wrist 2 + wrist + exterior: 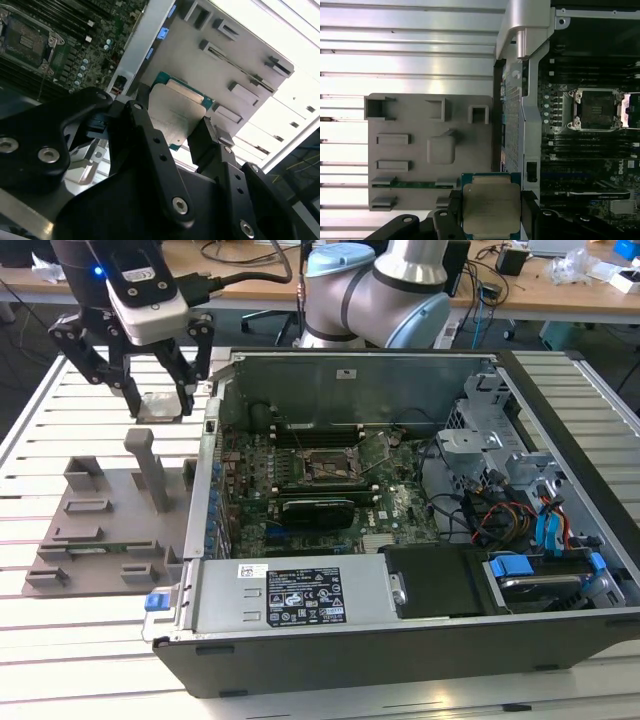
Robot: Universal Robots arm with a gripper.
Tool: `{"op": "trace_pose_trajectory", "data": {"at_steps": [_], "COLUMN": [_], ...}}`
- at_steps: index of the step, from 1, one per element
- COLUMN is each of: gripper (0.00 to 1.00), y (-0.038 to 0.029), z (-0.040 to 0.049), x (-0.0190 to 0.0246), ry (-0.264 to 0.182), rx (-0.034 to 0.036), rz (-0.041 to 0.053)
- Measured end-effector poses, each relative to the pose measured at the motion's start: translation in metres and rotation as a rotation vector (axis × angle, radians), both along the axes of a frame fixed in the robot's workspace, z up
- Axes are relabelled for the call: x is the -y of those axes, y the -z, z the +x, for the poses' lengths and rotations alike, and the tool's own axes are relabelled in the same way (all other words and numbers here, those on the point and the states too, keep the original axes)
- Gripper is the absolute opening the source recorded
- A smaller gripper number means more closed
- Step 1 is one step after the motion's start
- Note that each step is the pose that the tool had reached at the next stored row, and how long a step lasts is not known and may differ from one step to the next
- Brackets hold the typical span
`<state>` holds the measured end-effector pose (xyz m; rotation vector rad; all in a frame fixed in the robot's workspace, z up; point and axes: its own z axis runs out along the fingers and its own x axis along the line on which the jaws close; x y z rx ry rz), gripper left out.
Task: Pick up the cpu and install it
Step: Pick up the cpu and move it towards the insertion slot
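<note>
First wrist view shows the black-fingered gripper closed on the flat, square, silver-grey metal-topped cpu. It hangs over the grey plastic tray, just beside the open black computer case, apart from the square metal-framed socket.

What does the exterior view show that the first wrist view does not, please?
The exterior view adds the robot arm, the drive bay with blue cables and the label on the computer. The first wrist view adds the green border round the chip and its metal top, face-on. Both share the pincer shut on the chip, the grey tray and the socket in the open computer.
</note>
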<state>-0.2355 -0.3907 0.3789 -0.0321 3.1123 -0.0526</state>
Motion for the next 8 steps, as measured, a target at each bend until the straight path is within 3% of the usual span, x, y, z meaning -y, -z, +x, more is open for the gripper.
{"op": "trace_pose_trajectory", "data": {"at_steps": [8], "gripper": [0.55], "y": [0.0000], "z": [0.0139], "x": [0.0000], "ry": [0.000], "rx": [-0.0002], "rz": [0.0000]}}
